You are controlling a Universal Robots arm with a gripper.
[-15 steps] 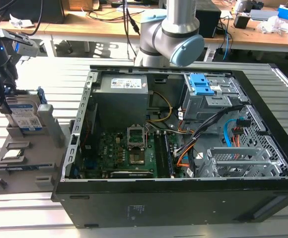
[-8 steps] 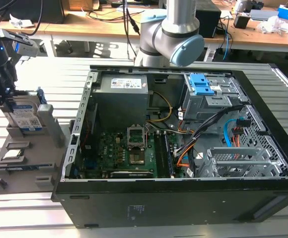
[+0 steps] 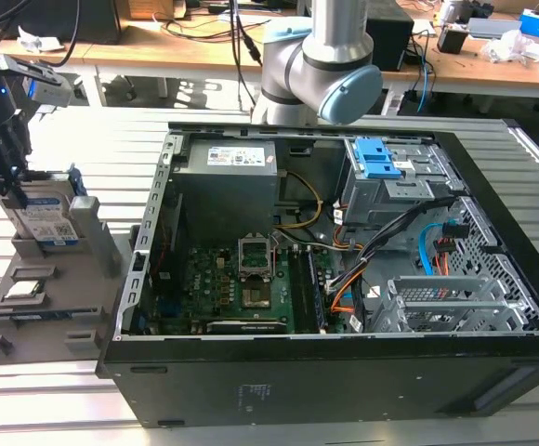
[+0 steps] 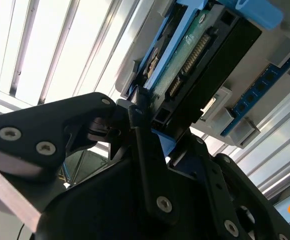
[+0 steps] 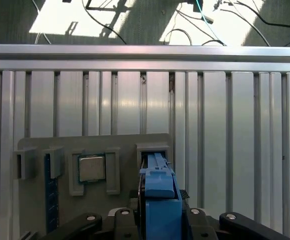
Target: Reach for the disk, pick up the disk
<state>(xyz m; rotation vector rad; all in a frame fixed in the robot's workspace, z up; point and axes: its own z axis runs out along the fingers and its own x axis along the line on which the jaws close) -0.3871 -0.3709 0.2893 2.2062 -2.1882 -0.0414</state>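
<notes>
Over at the exterior view's left, the gripper (image 3: 11,177) has its jaws pinching the disk (image 3: 48,221), which stands on edge in a slot of the grey holder (image 3: 70,311) on the counter (image 3: 56,409); its long axis runs roughly upright, straight into the jaws, the blue rail (image 5: 159,192) lying between them

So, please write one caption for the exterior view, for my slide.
Gripper closed on the upright disk at the grey tray, beside the open computer case.
</notes>
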